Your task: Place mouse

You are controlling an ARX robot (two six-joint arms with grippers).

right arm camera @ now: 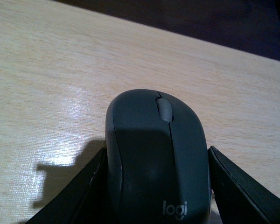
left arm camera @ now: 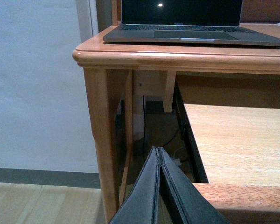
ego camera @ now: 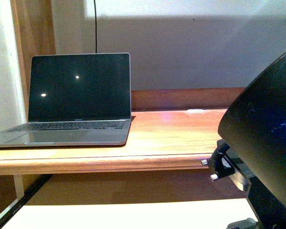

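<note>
Clamped on the mouse (right arm camera: 156,140) from both flanks with the right gripper (right arm camera: 157,151), black fingers (right arm camera: 86,191) pressed against its sides, scroll wheel (right arm camera: 164,109) pointing away from the wrist. Sitting on or just above the pale wood shelf (right arm camera: 46,70); cannot tell which from the right wrist view, only a shadow (right arm camera: 60,177) beside it. Pinching smooth, rounded plastic, so could squirt it forward out of the grip if squeezed harder or tipped nose-down. Could drop and bounce it too, if let go while off the board.

Over on the other side, hanging idle with the left gripper (left arm camera: 158,161) pressed together on nothing, low beside the desk leg (left arm camera: 100,140), well clear of the action.

Further out in the front view: probably being set down on the pale pull-out shelf below the desk top (ego camera: 181,129). Risks clipping the desk top's rounded front edge (ego camera: 109,162) if lifted under it, jarring the mouse loose. Blocking much of that view with the right arm (ego camera: 269,129), so hard to judge clearance there.
</note>
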